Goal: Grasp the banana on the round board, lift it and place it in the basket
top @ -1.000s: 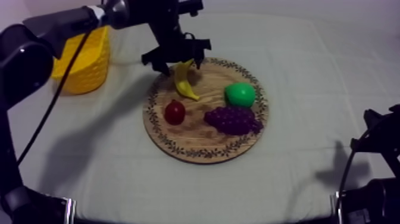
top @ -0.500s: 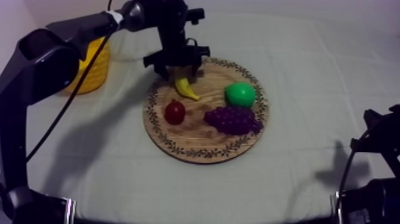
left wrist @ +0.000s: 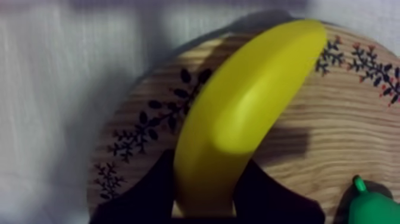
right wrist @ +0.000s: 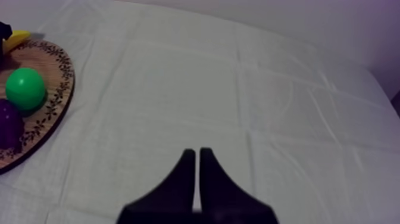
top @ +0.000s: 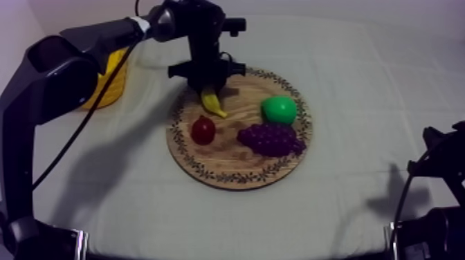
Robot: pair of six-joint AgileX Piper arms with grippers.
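From above, my left arm comes in at the upper left and its left gripper [top: 207, 88] stands over the near-rim part of the wooden board [top: 235, 162], its black fingers straddling the upper end of the banana [top: 212, 104], which lies on the board beside the patterned rim. A small red fruit [top: 203, 130], a pear [top: 279, 109] and a bunch of grapes [top: 271, 138] share the board, apart from the banana. The yellow basket [top: 111, 86] sits at the left side of the counter [top: 360, 83], partly behind the arm. My right arm [top: 436, 173] rests low at its side. In the left wrist view the gripper's two fingers [left wrist: 149, 190] stand on either side of the banana's thick end, not yet closed round it, with the fruit reaching out across the board's rim. In the right wrist view the right gripper [right wrist: 197, 154] has its fingers together as a narrow wedge, gripping nothing, over bare cloth well apart from the board.
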